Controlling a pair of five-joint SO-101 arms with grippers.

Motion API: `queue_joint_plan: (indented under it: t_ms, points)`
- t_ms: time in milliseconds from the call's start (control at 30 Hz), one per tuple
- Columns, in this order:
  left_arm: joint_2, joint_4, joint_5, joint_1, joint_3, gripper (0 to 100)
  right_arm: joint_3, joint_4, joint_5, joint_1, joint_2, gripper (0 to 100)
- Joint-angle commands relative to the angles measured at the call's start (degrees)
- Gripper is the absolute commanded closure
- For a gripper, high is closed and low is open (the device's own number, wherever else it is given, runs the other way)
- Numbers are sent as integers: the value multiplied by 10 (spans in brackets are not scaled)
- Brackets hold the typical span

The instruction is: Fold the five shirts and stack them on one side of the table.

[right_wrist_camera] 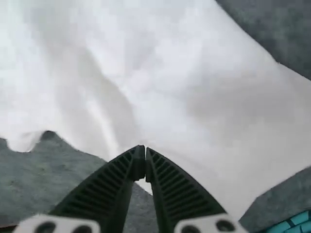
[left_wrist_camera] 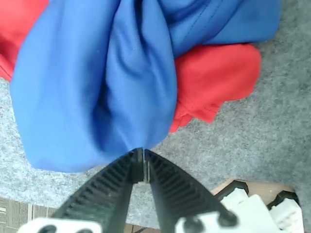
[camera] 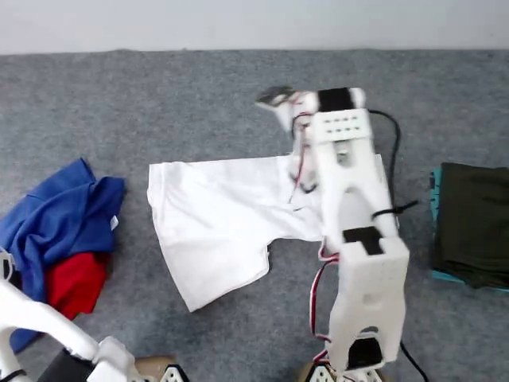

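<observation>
A white shirt [camera: 215,227] lies spread out in the middle of the grey table. My right arm [camera: 350,199] reaches over its right side. My right gripper [right_wrist_camera: 145,150] is shut above the edge of the white shirt [right_wrist_camera: 160,87], with nothing between the jaws. A crumpled blue shirt [camera: 60,219] lies at the left, partly on top of a red shirt [camera: 75,282]. My left gripper [left_wrist_camera: 144,155] is shut, with its tips at the rim of the blue shirt [left_wrist_camera: 97,87] and the red shirt [left_wrist_camera: 214,77] beside it. The left arm [camera: 48,326] sits at the near left corner.
At the right edge, a folded dark shirt [camera: 473,223] rests on a folded teal one [camera: 445,275]. Bare grey carpet [camera: 159,103] stretches behind the white shirt. Cables [camera: 318,294] hang along my right arm.
</observation>
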Motion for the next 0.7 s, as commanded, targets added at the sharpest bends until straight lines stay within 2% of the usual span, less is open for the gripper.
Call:
queue_joint_plan:
  t_ms: [0, 200, 500, 667]
  points:
    - [-20, 5, -1, -9, -19, 983, 64, 24, -4, -70, -85, 943]
    - [-20, 5, -1, -14, -19, 983, 258, -10, 0, -174, -199, 806]
    - [-20, 2, -1, -14, -20, 983, 520, -227, 21, -353, -288, 801]
    - [-20, 2, -1, -13, -19, 983, 561, -301, 21, -400, -289, 801]
